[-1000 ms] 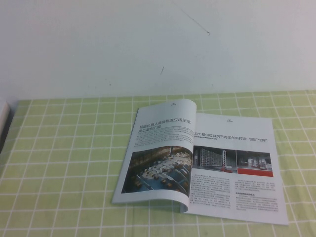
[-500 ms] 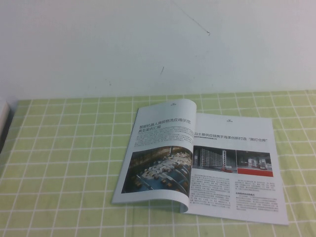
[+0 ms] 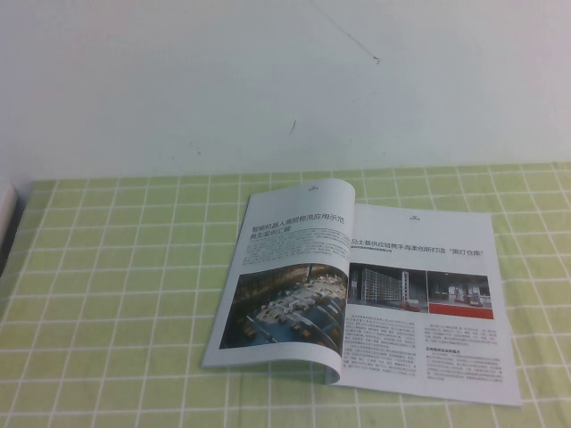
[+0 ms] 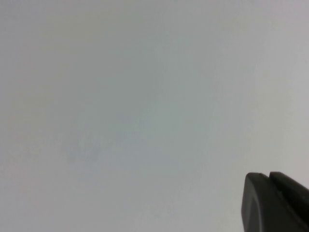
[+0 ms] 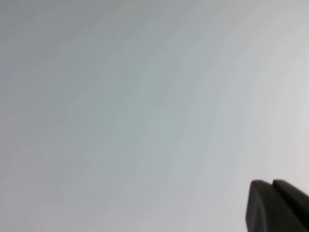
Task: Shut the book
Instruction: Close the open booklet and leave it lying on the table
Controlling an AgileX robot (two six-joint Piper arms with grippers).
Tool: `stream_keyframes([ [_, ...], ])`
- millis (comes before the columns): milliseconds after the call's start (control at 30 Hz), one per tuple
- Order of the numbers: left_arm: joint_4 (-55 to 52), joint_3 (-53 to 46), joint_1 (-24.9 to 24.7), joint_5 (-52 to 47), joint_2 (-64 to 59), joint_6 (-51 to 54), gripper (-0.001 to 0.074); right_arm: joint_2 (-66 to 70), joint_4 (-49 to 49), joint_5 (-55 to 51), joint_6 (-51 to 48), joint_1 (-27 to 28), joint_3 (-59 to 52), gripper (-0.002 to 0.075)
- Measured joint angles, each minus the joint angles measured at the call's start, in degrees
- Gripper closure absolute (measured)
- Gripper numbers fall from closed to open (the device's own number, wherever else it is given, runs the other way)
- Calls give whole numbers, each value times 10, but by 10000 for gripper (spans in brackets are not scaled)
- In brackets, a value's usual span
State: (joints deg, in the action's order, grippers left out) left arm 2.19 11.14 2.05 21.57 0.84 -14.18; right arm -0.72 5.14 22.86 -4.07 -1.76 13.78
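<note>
An open book (image 3: 357,290), a thin magazine with photos and printed text, lies on the green checked tablecloth (image 3: 116,294) right of centre in the high view. Its left page arches upward near the spine, while the right page lies flat. Neither arm appears in the high view. In the left wrist view my left gripper (image 4: 269,175) is two dark fingertips pressed together against a blank white surface, holding nothing. My right gripper (image 5: 273,182) looks the same in the right wrist view, shut and empty. The book is in neither wrist view.
A white wall (image 3: 268,80) rises behind the table's back edge. A dark and white object (image 3: 5,218) juts in at the far left edge. Bare tablecloth lies left of the book and in front of it.
</note>
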Motion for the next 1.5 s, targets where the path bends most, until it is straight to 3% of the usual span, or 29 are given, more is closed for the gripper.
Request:
stream_keyframes([
  [233, -95, 141, 0, -132, -48, -4, 738, 56, 0, -280, 0, 0, 173, 729],
  [333, -107, 201, 0, -232, -99, -6, 738, 122, -5, -393, 0, 0, 230, 729],
  [500, -112, 255, 0, -396, -210, 63, 738, 254, -62, -528, -2, 0, 284, 729],
  [633, -58, 265, 0, -446, -289, 107, 738, 358, -151, -589, -78, 0, 293, 729],
  [833, 197, 265, 0, -470, -423, 220, 738, 510, -331, -605, -313, 0, 293, 729],
  [1133, 664, 305, -4, -517, -644, 640, 738, 739, -586, -574, -576, -13, 294, 729],
  [1267, 720, 337, -45, -477, -724, 718, 738, 845, -618, -528, -618, -40, 297, 729],
  [1500, 687, 400, -129, -424, -852, 735, 738, 985, -628, -469, -639, -79, 297, 729],
])
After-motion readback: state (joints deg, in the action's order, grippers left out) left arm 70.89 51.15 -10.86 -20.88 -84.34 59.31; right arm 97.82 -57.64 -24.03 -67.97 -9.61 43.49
